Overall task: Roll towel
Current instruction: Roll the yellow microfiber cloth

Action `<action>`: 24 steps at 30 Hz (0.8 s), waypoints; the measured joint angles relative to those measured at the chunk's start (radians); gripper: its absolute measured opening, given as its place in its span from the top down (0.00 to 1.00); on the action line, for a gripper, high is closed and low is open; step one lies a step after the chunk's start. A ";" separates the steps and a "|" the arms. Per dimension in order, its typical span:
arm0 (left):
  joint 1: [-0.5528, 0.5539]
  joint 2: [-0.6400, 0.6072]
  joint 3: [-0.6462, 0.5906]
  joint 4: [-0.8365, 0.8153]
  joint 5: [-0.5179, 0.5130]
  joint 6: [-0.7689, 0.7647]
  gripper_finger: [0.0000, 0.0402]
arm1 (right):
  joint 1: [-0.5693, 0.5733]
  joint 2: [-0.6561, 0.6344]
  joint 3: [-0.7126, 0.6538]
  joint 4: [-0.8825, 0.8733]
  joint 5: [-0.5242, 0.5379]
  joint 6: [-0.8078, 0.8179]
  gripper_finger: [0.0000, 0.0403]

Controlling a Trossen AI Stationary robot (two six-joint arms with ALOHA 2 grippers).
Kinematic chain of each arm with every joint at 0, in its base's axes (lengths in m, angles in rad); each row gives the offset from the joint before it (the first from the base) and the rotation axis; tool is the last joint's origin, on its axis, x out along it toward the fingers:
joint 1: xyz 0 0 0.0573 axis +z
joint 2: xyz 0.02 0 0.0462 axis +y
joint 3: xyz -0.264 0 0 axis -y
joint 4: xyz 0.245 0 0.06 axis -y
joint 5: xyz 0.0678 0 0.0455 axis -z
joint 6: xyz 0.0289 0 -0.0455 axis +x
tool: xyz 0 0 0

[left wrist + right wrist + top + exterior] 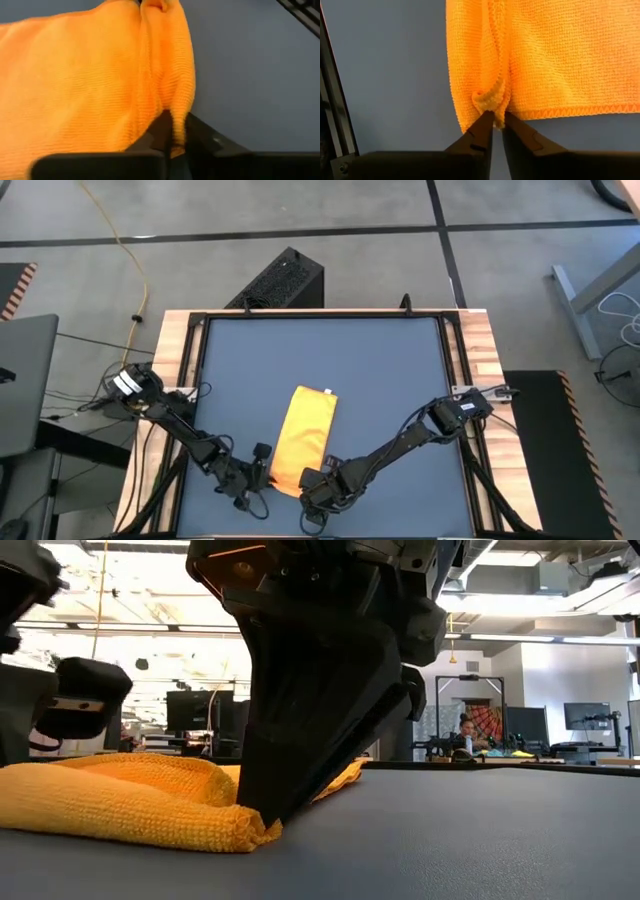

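Towel (303,438) lies folded lengthwise on the table (380,370), near its front edge. Left gripper (262,472) pinches the towel's near left corner; right gripper (498,120) has its fingers (479,131) clamped on a bunched fold at the near right corner.

The towel (545,55) pinched at the right gripper (498,120) tips is soft ribbed cloth with a stitched hem. Under the gripper, the table (380,370) top looks matt, finely grained; its outer border (485,350) is pale wood. The fingers (475,137) look like dull dark plastic.
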 joint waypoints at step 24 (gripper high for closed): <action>0.098 -0.111 -0.003 -0.074 0.232 -0.128 1.00 | 0.079 -0.013 0.000 0.283 0.154 -0.553 0.63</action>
